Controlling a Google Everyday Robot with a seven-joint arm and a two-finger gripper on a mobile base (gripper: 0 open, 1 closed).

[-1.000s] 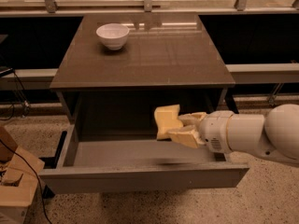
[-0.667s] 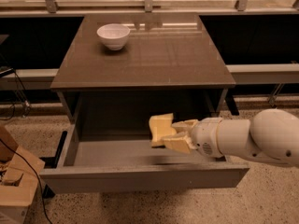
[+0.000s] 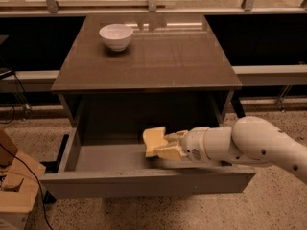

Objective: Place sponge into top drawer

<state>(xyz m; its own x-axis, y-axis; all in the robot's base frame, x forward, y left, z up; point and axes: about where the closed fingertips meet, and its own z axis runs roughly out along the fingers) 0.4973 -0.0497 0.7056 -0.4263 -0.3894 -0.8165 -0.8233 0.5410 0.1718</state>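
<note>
The top drawer point(image 3: 144, 183) is pulled open below the cabinet top; its grey-brown floor shows on the left. My gripper point(image 3: 166, 145) reaches in from the right, over the drawer's middle, with my white arm point(image 3: 249, 145) crossing the drawer's right half. It is shut on the pale-yellow sponge point(image 3: 153, 139), which sticks out to the left of the yellowish fingers point(image 3: 173, 150). The sponge sits low inside the drawer, just above or at its floor; I cannot tell if it touches.
A white bowl point(image 3: 116, 36) stands at the back left of the cabinet top point(image 3: 163, 61). A cardboard box point(image 3: 14, 186) stands on the floor at the left of the drawer, with a cable beside it. A low ledge runs behind the cabinet.
My gripper has moved left and down into the drawer with the sponge still in it. The drawer and bowl have not moved.
</note>
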